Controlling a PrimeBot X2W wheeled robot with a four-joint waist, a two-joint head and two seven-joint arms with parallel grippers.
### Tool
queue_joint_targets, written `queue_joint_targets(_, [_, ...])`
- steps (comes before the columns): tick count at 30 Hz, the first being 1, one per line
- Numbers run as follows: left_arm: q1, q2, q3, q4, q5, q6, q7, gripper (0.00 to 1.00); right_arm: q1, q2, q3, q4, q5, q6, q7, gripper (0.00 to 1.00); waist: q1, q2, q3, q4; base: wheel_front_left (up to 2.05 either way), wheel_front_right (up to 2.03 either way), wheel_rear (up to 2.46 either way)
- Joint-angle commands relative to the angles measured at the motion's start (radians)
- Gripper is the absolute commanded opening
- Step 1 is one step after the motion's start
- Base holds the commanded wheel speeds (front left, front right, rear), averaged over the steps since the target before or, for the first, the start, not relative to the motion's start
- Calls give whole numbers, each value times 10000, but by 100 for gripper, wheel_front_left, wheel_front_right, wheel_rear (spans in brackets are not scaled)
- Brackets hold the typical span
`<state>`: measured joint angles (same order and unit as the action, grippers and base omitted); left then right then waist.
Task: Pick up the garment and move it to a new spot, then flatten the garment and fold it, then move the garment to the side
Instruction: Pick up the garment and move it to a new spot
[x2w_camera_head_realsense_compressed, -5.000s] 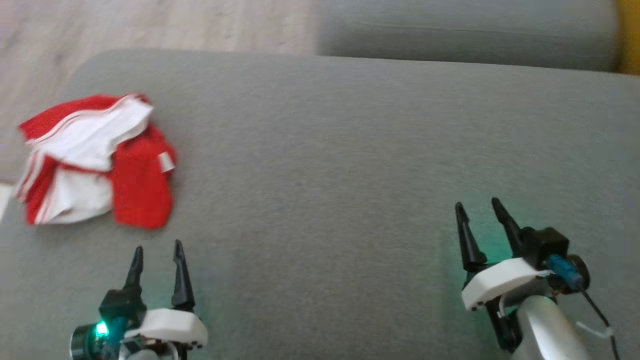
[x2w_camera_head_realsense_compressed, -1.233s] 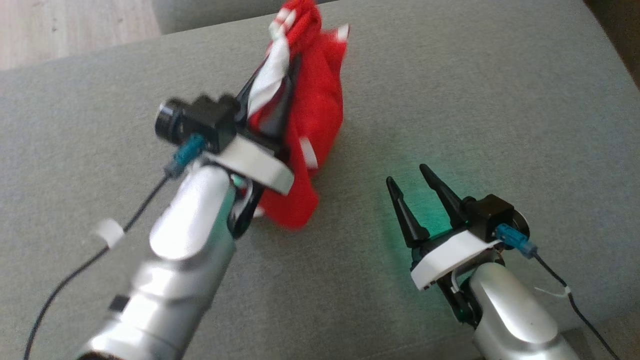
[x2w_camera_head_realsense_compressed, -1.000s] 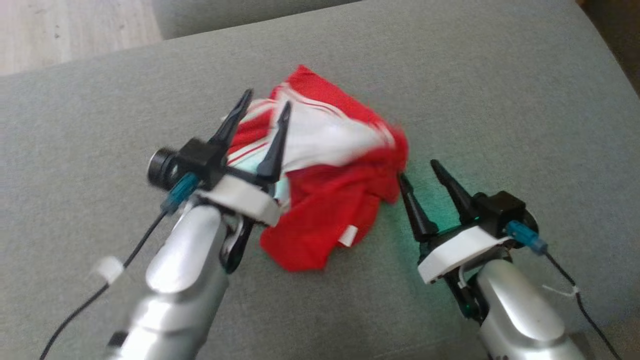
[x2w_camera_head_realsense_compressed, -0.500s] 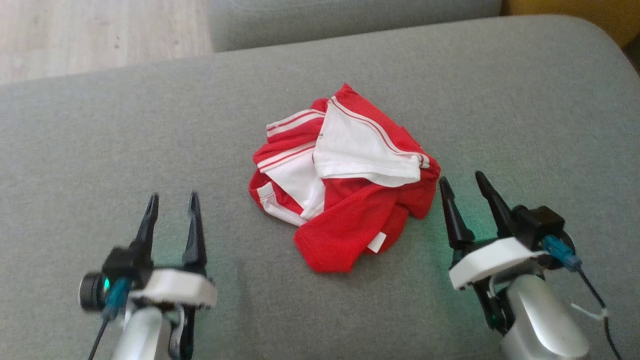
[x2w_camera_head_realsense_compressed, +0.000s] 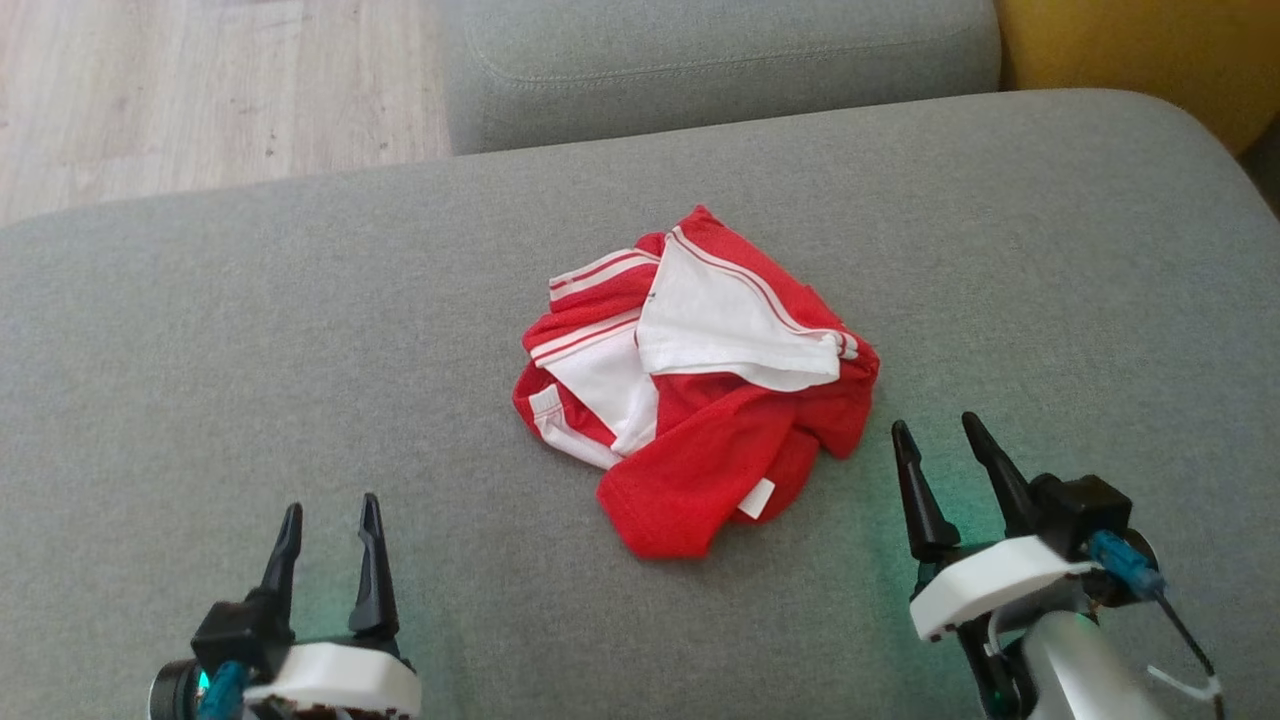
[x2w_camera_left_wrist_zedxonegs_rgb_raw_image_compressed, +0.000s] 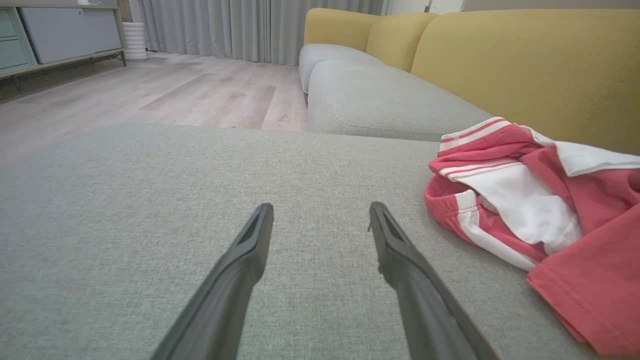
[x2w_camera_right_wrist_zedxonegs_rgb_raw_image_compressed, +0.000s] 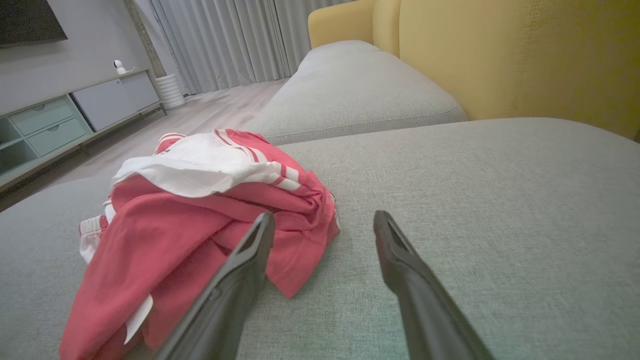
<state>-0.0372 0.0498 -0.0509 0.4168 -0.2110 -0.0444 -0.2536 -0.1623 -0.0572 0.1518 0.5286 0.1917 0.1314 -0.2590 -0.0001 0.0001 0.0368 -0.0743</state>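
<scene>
The left gripper (x2w_camera_head_realsense_compressed: 331, 503) is hovering wide open and empty, the garment (x2w_camera_head_realsense_compressed: 700, 470) lying off to its right. The right gripper (x2w_camera_head_realsense_compressed: 935, 421) is gaping empty too, just right of the garment.

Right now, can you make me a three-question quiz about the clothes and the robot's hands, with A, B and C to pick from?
1. Where does the garment lie?
A. on the floor
B. on the grey cushion
C. on a shelf

2. What colours is it?
A. red and white
B. blue and yellow
C. all green

3. How are the left gripper and the right gripper?
A. both open, holding nothing
B. both shut on the garment
C. one open, one shut

Answers:
1 B, it sits in a crumpled heap on the cushion, between the two grippers.
2 A, it is red cloth with white panels and stripes.
3 A, each pair of fingers stands apart with nothing between them.
</scene>
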Motion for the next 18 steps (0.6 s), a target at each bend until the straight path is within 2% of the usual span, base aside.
queue_joint_targets(1, [-360, 12, 369, -304, 32, -27, -82, 100, -245, 69, 180, -281, -116, -7, -28, 100, 1, -1, 41, 5, 0, 0, 0])
queue_joint_targets(6, [-616, 8, 41, -407, -215, -70, -82, 100, -367, 69, 256, -309, -103, -7, -28, 100, 1, -1, 273, -33, 0, 0, 0])
queue_joint_targets(11, [-1457, 7, -840, -317, -672, -299, -82, 100, -505, 69, 409, -322, -60, -7, -28, 100, 1, -1, 683, -101, 0, 0, 0])
queue_joint_targets(18, [-3311, 6, -2189, 1082, -1075, -526, -82, 100, -905, 70, 724, -323, 1, -7, -28, 100, 1, -1, 1498, -446, 0, 0, 0])
